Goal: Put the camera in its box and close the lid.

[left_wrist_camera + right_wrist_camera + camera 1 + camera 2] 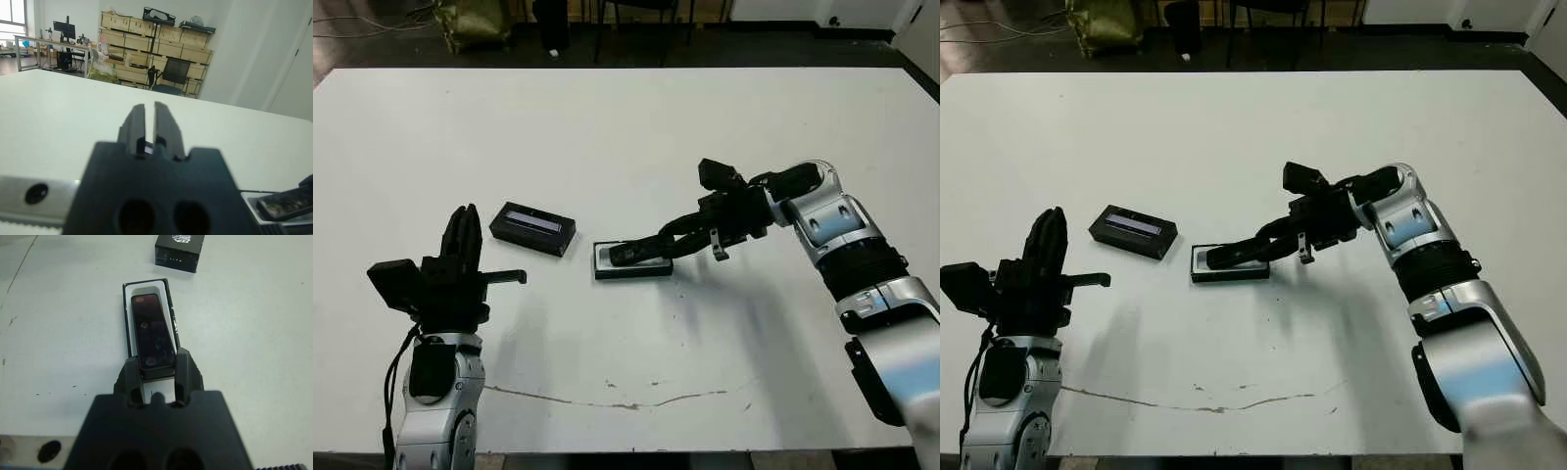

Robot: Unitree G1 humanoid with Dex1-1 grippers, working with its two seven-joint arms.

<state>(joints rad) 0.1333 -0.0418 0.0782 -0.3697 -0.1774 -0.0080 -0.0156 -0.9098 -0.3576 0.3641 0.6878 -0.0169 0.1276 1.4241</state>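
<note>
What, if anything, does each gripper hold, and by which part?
The right gripper holds the camera by one end, in the box. The left gripper holds nothing.

Black camera [152, 333] lies tilted, perhaps half-seated, in white-lined box [128, 308]; lid [532, 228] beside.

White table [607, 127], thin crack near front edge. On it: box [600, 264] mid-table, lid [533, 227] just left.
</note>
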